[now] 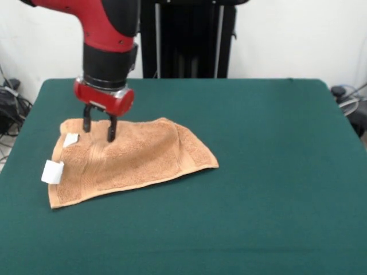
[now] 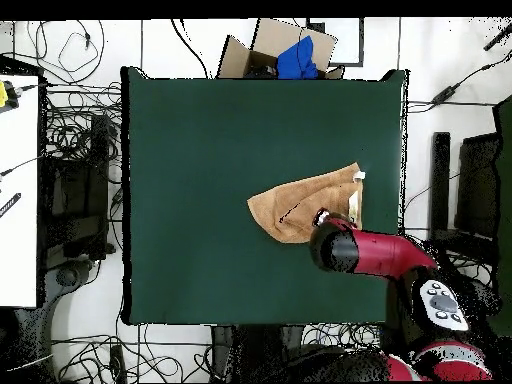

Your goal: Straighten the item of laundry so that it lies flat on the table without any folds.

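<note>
The peach-orange towel (image 1: 132, 157) lies rumpled and folded over on the left part of the green table (image 1: 264, 149). A raised ridge runs near its right end. Two white tags show at its left end, one (image 1: 53, 172) at the near left edge and one (image 1: 70, 139) by the far corner. My gripper (image 1: 98, 132) points straight down over the towel's far left corner, open, with its fingertips (image 1: 112, 136) at the cloth surface and nothing held between them. In the overhead view the towel (image 2: 300, 205) lies near the table's (image 2: 200, 180) right edge, and the arm's wrist (image 2: 335, 248) covers the gripper.
The robot's black pedestal (image 1: 186, 37) stands behind the table's far edge. In the overhead view a cardboard box with something blue in it (image 2: 285, 48) sits beyond the table's top edge. Cables lie on the floor around the table, and a white surface (image 2: 18, 190) is at the left.
</note>
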Robot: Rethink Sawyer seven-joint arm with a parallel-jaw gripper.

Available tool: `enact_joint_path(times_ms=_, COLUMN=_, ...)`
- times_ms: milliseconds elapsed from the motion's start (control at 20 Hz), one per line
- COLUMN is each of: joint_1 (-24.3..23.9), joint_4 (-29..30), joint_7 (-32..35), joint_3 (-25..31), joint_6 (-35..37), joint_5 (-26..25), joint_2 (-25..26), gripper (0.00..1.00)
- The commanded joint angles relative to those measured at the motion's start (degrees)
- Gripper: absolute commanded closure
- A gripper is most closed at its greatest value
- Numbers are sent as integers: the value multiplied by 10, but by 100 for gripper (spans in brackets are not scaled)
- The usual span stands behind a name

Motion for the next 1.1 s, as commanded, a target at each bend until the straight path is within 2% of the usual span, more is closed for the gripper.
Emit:
enact_joint_path(times_ms=50, joint_1=33, joint_4=61, joint_7=119, joint_3=-16, joint_6=-24, joint_5=35, joint_2=11, gripper=0)
enact_joint_path(times_ms=550, joint_1=40, joint_4=65, joint_7=107, joint_3=-24, joint_6=-21, joint_5=55, joint_2=8, gripper=0)
enact_joint_path(times_ms=900, joint_1=2, joint_4=39, joint_7=73, joint_3=-10, joint_6=-9, joint_5=49, joint_2=28, gripper=0)
enact_joint_path(times_ms=1100, joint_1=-9, joint_4=23, joint_7=67, joint_3=-25, joint_6=6, joint_5=48, joint_2=35, gripper=0)
